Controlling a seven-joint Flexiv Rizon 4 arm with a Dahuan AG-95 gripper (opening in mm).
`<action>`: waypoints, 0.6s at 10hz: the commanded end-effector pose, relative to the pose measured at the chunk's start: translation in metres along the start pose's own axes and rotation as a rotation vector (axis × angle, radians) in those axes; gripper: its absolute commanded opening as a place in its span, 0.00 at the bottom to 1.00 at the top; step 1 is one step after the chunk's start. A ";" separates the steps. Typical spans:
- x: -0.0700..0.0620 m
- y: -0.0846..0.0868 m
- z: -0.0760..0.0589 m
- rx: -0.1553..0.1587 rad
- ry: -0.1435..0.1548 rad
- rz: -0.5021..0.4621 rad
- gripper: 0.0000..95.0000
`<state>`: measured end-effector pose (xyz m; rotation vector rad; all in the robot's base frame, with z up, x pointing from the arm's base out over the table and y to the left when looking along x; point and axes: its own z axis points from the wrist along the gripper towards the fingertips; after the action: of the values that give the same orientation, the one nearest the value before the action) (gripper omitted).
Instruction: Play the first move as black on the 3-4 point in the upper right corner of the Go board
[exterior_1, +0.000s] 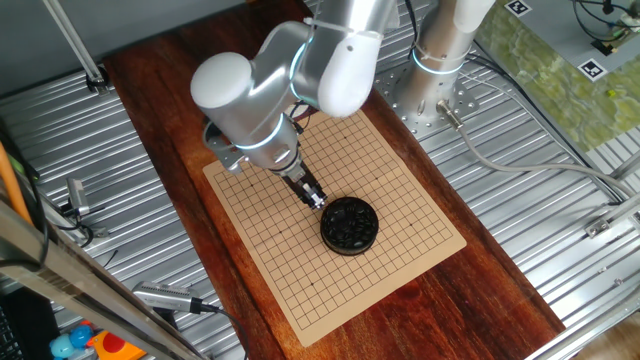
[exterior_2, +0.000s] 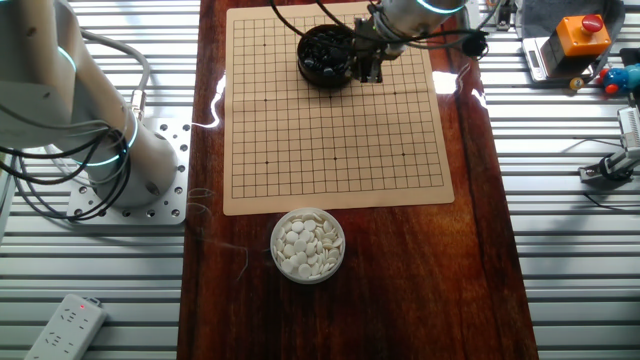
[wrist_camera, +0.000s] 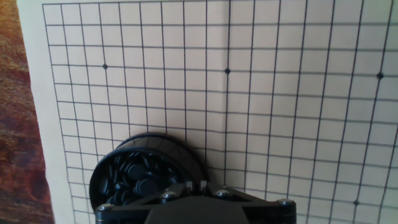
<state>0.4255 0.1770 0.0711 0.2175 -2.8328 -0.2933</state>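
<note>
The tan board (exterior_1: 300, 270) with its black grid lies on the dark wooden tabletop; it also shows in the other fixed view (exterior_2: 335, 130) and fills the hand view (wrist_camera: 280, 93). A black bowl of black stones (exterior_1: 348, 224) stands on the board near one edge (exterior_2: 322, 55) and sits at the lower left of the hand view (wrist_camera: 134, 177). My gripper (exterior_1: 316, 199) hangs low over the board right beside the bowl (exterior_2: 370, 68). Its fingers stand close together (wrist_camera: 194, 184). No stone shows between them. No stone lies on the grid.
A clear bowl of white stones (exterior_2: 308, 245) stands on the wood just off the board's opposite edge. The arm's silver base (exterior_1: 440, 70) is bolted beside the table. A second arm (exterior_2: 60, 100) stands at the left of the other fixed view. Ribbed metal surrounds the tabletop.
</note>
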 end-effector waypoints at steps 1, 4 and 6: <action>-0.003 -0.003 -0.001 0.015 0.000 -0.017 0.00; -0.014 -0.012 -0.001 0.069 -0.019 -0.070 0.00; -0.023 -0.020 0.000 0.139 -0.037 -0.134 0.00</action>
<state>0.4458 0.1644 0.0634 0.3888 -2.8740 -0.1663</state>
